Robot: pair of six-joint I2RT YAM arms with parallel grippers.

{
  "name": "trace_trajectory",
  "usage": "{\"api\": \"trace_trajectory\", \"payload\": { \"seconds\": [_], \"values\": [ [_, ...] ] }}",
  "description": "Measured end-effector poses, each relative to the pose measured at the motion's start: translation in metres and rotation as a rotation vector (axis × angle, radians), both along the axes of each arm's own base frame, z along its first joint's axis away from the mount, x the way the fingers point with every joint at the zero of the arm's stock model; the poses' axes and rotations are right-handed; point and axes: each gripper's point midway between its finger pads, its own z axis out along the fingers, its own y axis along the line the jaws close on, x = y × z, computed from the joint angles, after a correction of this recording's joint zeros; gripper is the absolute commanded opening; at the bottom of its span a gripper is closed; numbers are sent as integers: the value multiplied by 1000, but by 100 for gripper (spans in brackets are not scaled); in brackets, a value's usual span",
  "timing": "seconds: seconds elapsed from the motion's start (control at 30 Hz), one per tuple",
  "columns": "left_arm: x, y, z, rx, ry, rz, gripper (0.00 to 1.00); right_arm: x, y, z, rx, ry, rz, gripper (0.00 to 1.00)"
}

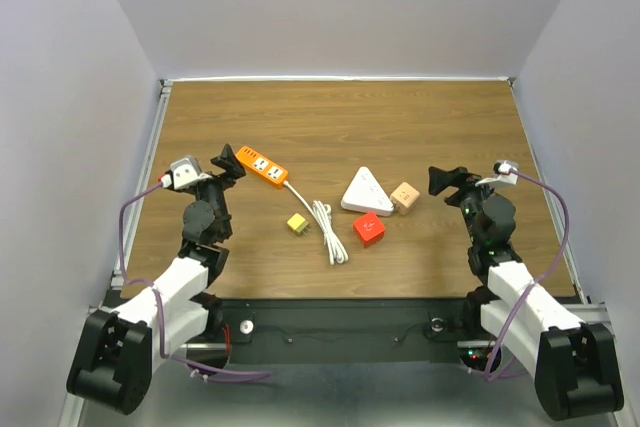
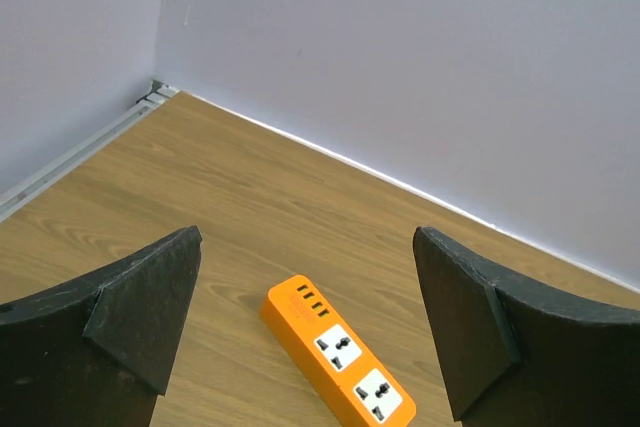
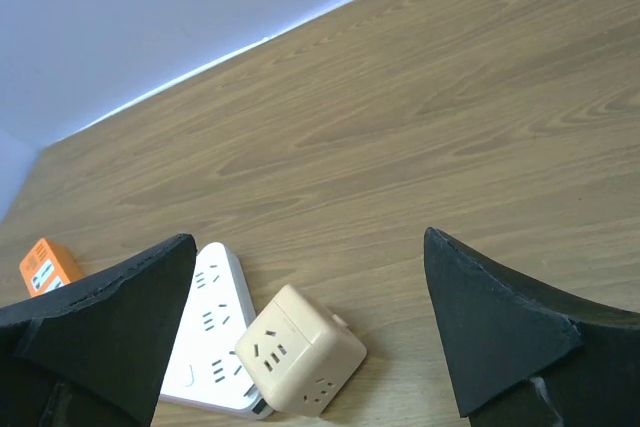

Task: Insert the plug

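Note:
An orange power strip (image 1: 263,166) with two sockets lies on the wooden table; it also shows in the left wrist view (image 2: 340,362) between my fingers. Its white cable (image 1: 325,227) runs down to a tied bundle. A small yellow plug (image 1: 297,224) lies beside the cable. My left gripper (image 1: 228,161) is open and empty just left of the strip. My right gripper (image 1: 450,183) is open and empty, right of a beige cube socket (image 1: 405,196) that also shows in the right wrist view (image 3: 300,350).
A white triangular socket block (image 1: 365,192) lies mid-table, also in the right wrist view (image 3: 212,332). A red cube (image 1: 369,228) sits in front of it. Grey walls close the table at the back and sides.

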Motion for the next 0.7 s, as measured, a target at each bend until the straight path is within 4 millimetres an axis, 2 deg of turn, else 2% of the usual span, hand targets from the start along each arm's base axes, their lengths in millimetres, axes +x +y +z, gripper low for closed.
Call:
{"api": "trace_trajectory", "payload": {
  "seconds": [0.23, 0.43, 0.7],
  "values": [
    [7, 3, -9, -7, 45, 41, 99, 3, -2, -11, -5, 39, -14, 100],
    [11, -6, -15, 37, 69, -4, 98, 15, 5, -17, -26, 87, 4, 100],
    [24, -48, -20, 142, 113, -139, 98, 25, 43, -23, -99, 139, 101, 100]
  ]
}}
